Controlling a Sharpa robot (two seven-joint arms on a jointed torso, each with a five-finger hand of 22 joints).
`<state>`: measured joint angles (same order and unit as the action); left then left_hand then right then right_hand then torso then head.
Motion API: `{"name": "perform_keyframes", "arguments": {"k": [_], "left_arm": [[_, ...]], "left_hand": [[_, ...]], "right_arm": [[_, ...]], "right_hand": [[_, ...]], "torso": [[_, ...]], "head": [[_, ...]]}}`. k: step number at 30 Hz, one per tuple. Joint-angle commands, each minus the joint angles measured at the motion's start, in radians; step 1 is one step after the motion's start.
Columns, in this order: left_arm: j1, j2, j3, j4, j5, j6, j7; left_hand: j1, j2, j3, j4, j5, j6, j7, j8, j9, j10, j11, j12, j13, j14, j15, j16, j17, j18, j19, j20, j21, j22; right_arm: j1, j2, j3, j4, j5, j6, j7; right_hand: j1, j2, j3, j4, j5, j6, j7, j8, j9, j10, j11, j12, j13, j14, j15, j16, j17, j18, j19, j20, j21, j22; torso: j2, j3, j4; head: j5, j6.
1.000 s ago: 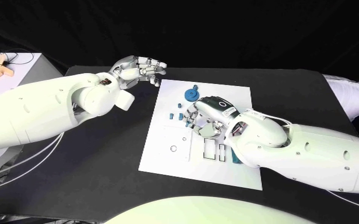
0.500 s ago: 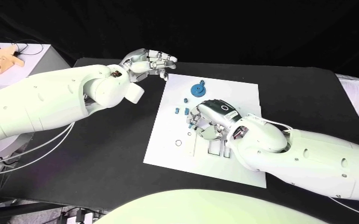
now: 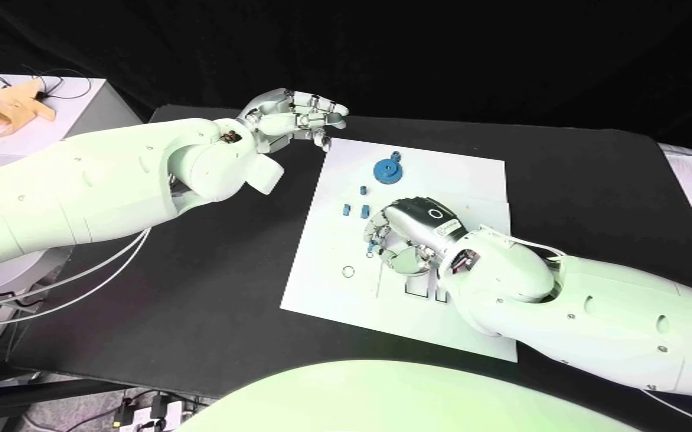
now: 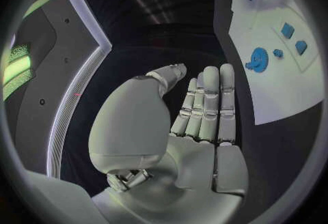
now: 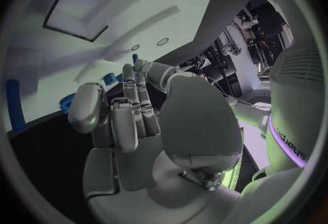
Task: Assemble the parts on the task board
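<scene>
The white task board point(image 3: 464, 184) lies mid-table. A blue gear point(image 3: 387, 169) sits near its far edge, and small blue parts point(image 3: 356, 209) lie a little nearer. My right hand point(image 3: 398, 239) hovers low over the board's middle, beside the rectangular slots point(image 3: 420, 288). Its thumb and a finger pinch a small blue part point(image 5: 134, 58). My left hand point(image 3: 300, 116) hangs above the table just off the board's far left corner. It holds nothing, and its fingers point(image 4: 208, 101) are stretched out side by side. The gear point(image 4: 257, 59) lies beyond them.
Black table point(image 3: 216, 282) surrounds the board on all sides. A blue bar point(image 5: 13, 106) lies on the board near the slots. A pale stand point(image 3: 51, 102) sits off the table's far left corner.
The camera has shifted, moving the whole picture. My right hand has drawn slightly toward the board's near side. My left hand keeps its place by the far left corner.
</scene>
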<state>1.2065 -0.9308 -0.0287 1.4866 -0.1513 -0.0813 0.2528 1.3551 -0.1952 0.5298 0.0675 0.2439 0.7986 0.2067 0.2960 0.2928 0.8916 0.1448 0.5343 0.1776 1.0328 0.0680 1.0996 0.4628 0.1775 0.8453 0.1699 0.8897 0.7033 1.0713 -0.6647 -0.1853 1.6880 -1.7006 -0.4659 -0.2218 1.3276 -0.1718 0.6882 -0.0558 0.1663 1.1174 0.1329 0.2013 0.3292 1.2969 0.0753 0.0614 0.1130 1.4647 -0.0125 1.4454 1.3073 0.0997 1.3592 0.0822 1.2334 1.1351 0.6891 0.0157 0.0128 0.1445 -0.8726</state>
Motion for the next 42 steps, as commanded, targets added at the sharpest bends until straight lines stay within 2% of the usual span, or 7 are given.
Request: {"name": "perform_keyframes", "arguments": {"k": [1,20,29,42], "left_arm": [[0.000,0.001,0.001,0.000,-0.006,0.015,0.010],[0.000,0.002,0.000,-0.006,-0.006,0.019,0.006],[0.000,0.001,0.000,-0.008,-0.007,0.020,0.004],[0.000,0.000,0.000,-0.010,-0.008,0.023,-0.001]], "left_hand": [[0.009,0.001,-0.003,-0.004,-0.004,-0.007,0.011,0.003,-0.001,-0.005,0.001,0.005,0.001,0.002,0.002,0.006,0.001,0.006,0.006,-0.002,-0.005,-0.001],[0.009,0.001,-0.003,-0.004,-0.004,-0.007,0.011,0.003,-0.001,-0.005,0.001,0.005,0.001,0.002,0.002,0.006,0.001,0.006,0.006,-0.002,-0.005,-0.001],[0.009,0.001,-0.003,-0.004,-0.004,-0.007,0.011,0.003,-0.001,-0.005,0.001,0.005,0.001,0.002,0.002,0.006,0.001,0.006,0.006,-0.002,-0.005,-0.001],[0.010,0.000,-0.006,-0.005,-0.004,-0.008,0.012,0.008,0.000,-0.008,0.001,0.010,0.002,0.001,0.003,0.007,0.002,0.006,0.007,-0.002,-0.005,-0.002]], "right_arm": [[-0.002,0.003,0.000,0.000,-0.024,0.015,-0.009],[-0.011,0.009,-0.003,-0.002,-0.026,0.033,-0.011],[-0.012,0.004,-0.003,-0.005,-0.030,0.041,-0.019],[-0.012,0.004,-0.004,-0.002,-0.037,0.034,-0.026]], "right_hand": [[0.002,0.011,0.001,0.003,0.003,0.004,0.001,0.004,0.001,0.021,-0.015,0.003,0.001,0.059,-0.005,0.005,0.014,-0.005,-0.002,0.001,-0.001,0.000],[-0.001,0.010,0.000,0.003,0.002,0.004,0.000,0.006,0.003,0.021,-0.015,0.003,0.001,0.058,-0.005,0.006,0.014,-0.004,-0.003,0.002,-0.002,0.000],[-0.001,0.010,0.000,0.003,0.002,0.004,0.000,0.006,0.003,0.021,-0.015,0.003,0.001,0.058,-0.005,0.006,0.014,-0.004,-0.003,0.002,-0.002,0.000],[-0.003,0.011,-0.001,0.003,0.002,0.003,0.000,0.007,0.005,0.021,-0.016,0.003,0.001,0.059,-0.005,0.007,0.015,-0.004,-0.004,0.002,-0.002,0.000]], "torso": [[0.000,-0.0003,0.0004],[-0.001,0.0009,0.0001],[0.000,0.0003,-0.0006],[0.000,0.0002,0.0002]], "head": [[0.001,0.000],[0.001,0.000],[0.001,0.000],[0.000,0.000]]}}
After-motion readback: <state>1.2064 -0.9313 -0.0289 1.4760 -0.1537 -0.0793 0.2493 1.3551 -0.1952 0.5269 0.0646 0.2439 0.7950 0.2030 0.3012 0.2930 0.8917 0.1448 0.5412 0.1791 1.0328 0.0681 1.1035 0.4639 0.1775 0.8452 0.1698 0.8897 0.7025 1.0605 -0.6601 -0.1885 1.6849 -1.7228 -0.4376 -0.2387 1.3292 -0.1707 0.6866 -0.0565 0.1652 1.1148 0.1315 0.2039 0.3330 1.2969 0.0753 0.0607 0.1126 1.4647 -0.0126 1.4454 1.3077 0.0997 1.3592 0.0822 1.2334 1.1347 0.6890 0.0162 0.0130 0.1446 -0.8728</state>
